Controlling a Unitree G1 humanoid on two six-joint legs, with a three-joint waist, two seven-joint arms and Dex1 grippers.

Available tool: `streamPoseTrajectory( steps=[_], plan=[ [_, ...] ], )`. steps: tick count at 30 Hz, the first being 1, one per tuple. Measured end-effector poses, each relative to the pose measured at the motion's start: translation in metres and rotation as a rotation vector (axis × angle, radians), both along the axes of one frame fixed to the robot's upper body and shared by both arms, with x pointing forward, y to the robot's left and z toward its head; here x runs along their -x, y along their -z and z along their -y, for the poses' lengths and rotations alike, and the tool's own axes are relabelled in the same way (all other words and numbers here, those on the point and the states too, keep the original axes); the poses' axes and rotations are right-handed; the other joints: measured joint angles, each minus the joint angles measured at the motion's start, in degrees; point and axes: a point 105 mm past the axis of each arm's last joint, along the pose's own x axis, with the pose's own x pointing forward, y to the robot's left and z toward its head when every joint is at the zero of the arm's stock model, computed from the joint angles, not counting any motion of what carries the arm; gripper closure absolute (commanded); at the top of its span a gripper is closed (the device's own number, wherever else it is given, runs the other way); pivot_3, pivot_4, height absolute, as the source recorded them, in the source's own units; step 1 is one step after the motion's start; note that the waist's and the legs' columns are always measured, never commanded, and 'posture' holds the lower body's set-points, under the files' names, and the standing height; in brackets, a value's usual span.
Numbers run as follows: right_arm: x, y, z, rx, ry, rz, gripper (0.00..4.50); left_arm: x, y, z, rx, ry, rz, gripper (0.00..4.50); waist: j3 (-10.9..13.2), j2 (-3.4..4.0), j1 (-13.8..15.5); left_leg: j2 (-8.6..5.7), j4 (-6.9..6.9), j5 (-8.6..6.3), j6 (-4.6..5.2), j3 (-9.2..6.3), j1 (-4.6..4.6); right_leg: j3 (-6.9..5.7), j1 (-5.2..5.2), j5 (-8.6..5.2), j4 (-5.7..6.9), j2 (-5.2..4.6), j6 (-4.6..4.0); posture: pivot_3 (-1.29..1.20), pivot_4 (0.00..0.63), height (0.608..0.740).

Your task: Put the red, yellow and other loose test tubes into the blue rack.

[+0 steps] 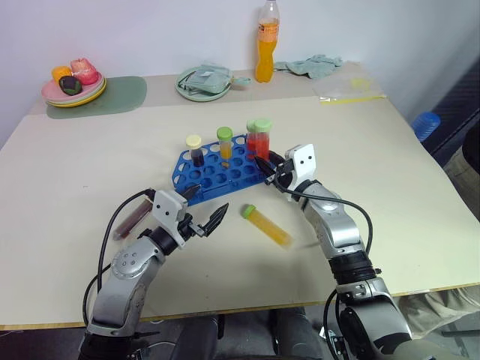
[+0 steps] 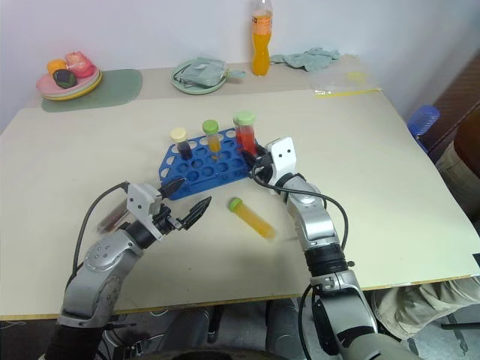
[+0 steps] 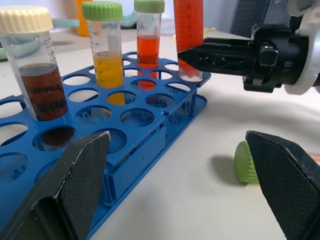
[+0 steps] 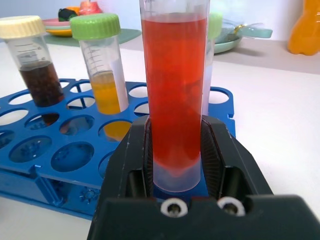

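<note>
The right claw (image 4: 176, 165) is clamped on a red tube (image 4: 175, 90) at the blue rack's (image 1: 217, 169) corner; off-centre, it could tip the rack. Left claw (image 1: 196, 219) gapes apart near the yellow tube (image 1: 268, 225) lying on the table (image 1: 90, 150).

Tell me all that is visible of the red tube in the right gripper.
The red tube is clear plastic, filled with red liquid, with a green cap on top. It stands upright at the near right corner of the blue rack, its rounded bottom not yet in a hole. The right gripper is shut on its lower part.
</note>
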Motion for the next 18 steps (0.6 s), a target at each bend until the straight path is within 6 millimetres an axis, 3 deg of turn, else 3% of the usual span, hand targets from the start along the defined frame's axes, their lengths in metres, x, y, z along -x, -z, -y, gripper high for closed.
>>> streamPoseTrajectory(
  steps=[4, 6, 8, 11, 12, 18],
  plan=[
    [0.000, 0.003, -0.001, 0.000, -0.004, 0.003, 3.67, -0.001, -0.001, 0.000, -0.002, 0.002, -0.004, 0.00, 0.00, 0.00, -0.03, 0.00, 0.00, 0.00, 0.00, 0.00, 0.00, 0.00, 0.00, 0.00, 0.00, 0.00, 0.00, 0.00, 0.150, 0.740],
    [0.000, 0.003, -0.001, 0.002, -0.011, 0.005, 2.63, -0.001, 0.000, 0.000, -0.003, 0.002, -0.005, 0.00, 0.00, 0.00, -0.02, 0.00, 0.00, 0.00, 0.00, 0.00, 0.00, 0.00, 0.00, 0.00, 0.00, 0.00, 0.00, 0.00, 0.150, 0.740],
    [0.002, 0.005, -0.001, 0.004, -0.019, 0.002, 1.93, -0.001, 0.000, 0.001, -0.003, 0.002, -0.007, 0.00, 0.00, 0.00, 0.00, 0.00, 0.00, 0.00, 0.00, 0.00, 0.00, 0.00, 0.00, 0.00, 0.00, 0.00, 0.00, 0.00, 0.150, 0.740],
    [0.004, 0.007, -0.002, 0.006, -0.034, 0.003, 0.35, -0.001, -0.001, 0.001, -0.003, 0.003, -0.007, 0.00, 0.00, 0.00, 0.04, 0.00, 0.01, 0.00, 0.00, 0.00, 0.00, 0.00, 0.00, 0.00, 0.00, 0.00, 0.00, 0.00, 0.150, 0.740],
    [0.006, 0.005, -0.001, 0.010, -0.038, 0.013, 0.06, 0.000, -0.001, 0.001, -0.003, 0.004, -0.004, 0.00, 0.00, 0.00, 0.11, 0.00, 0.01, 0.00, 0.00, -0.01, 0.00, 0.00, 0.01, 0.00, 0.00, 0.00, 0.00, 0.00, 0.150, 0.740],
    [0.017, -0.016, 0.022, 0.107, -0.076, 0.035, 0.06, 0.002, -0.004, 0.000, -0.006, 0.004, 0.004, 0.00, 0.00, 0.00, 0.38, 0.00, 0.04, 0.00, 0.01, -0.04, 0.00, 0.00, 0.05, 0.00, -0.02, -0.06, 0.00, 0.00, 0.150, 0.740]
  ],
)
